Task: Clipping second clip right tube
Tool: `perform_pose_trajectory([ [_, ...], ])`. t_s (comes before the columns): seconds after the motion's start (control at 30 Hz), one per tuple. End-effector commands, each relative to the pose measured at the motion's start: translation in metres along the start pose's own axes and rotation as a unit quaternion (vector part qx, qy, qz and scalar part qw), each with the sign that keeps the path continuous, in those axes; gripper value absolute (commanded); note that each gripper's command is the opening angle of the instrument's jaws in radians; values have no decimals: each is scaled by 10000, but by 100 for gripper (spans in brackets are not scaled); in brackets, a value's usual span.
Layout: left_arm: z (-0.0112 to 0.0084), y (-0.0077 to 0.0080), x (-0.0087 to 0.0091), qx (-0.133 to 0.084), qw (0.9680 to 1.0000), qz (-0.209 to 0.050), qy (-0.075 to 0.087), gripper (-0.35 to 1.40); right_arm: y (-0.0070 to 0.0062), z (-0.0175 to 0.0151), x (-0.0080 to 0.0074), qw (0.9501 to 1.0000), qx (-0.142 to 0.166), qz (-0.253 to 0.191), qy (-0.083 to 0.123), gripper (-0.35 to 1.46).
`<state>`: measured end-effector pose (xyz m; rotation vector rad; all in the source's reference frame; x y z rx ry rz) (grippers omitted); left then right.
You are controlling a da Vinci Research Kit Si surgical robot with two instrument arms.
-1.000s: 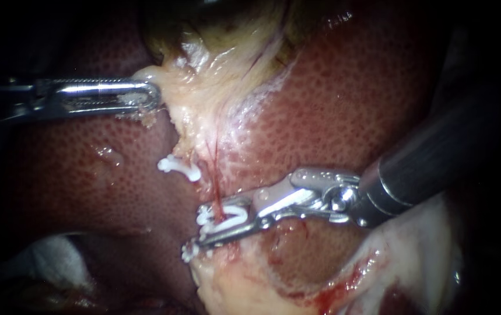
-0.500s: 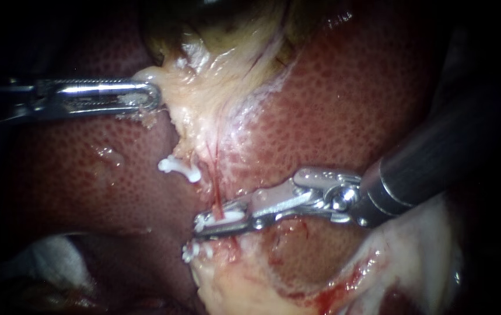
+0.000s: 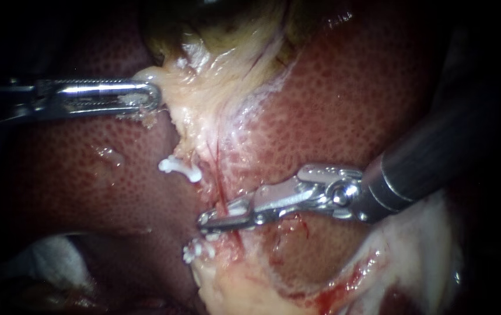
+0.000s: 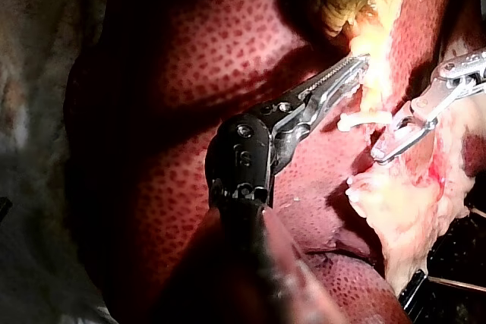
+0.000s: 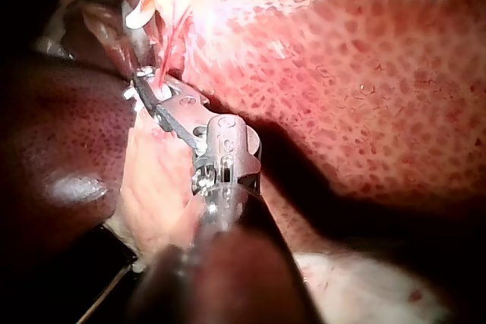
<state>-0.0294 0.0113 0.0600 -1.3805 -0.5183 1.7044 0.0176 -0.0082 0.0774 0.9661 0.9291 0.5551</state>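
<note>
Right instrument enters from the right edge on a dark smooth shaft with a shiny metal wrist. Its end effector sits just below frame centre, pressed almost together and pinching a white plastic clip around the tube. The tube is a thin pale strand with a red streak, running down from the fatty tissue at upper centre.

Left instrument comes in from the left edge at upper left. Its end effector is a long, slotted metal pair, pressed together on the edge of that lumpy yellow-white fatty tissue.

Two more white clips: upper clip sits left of the tube and apart from the right end effector. Lower clip is just under the tip, at the rim of pale tissue.

Liver is dark red, glossy and finely speckled, filling both sides. Bare liver lies open between the two instruments at left centre. The space around the clamped spot is tight, with fat above and below. The right wrist view shows the tip on the red-streaked strand.
</note>
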Motion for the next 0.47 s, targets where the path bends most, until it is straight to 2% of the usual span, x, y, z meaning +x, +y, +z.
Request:
perform_pose_trajectory([
  [0.03, 0, -1, 0, -1, 10000, -1, 0, -35, -1, 1, 0, 10000, -14, -7, 6, -35],
  [0.47, 1, -2, 0, -1, 10000, 0, 0, -35, -1, 1, -1, 10000, -1, -9, -2, -35],
])
